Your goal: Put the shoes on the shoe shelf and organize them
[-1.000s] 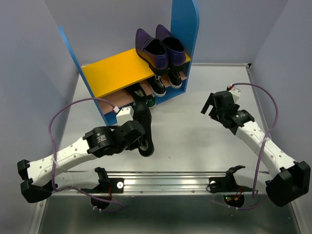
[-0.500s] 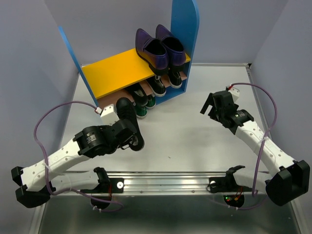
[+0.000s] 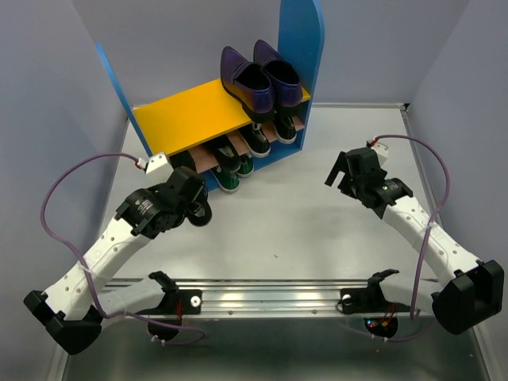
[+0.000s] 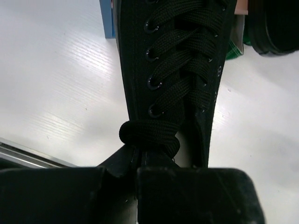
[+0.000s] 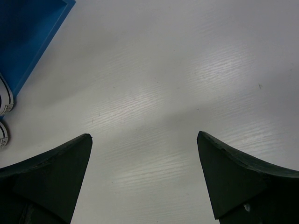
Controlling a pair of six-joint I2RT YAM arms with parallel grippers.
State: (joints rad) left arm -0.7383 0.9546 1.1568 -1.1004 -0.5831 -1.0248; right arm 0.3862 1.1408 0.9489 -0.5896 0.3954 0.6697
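Left gripper (image 4: 159, 175): clenched on black lace-up sneaker (image 4: 180, 70), near the lace knot.
Long axis runs away from the wrist, toe toward shoe shelf (image 3: 198, 115), by its lower tier; toe cropped, sole hidden. Right gripper (image 5: 145, 135): spread, over table (image 5: 187, 70).

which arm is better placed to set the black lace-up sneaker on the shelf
Left. The left pincer is shut on the black lace-up sneaker, close to the shoe shelf. The right pincer is open and empty over the table, farther off.
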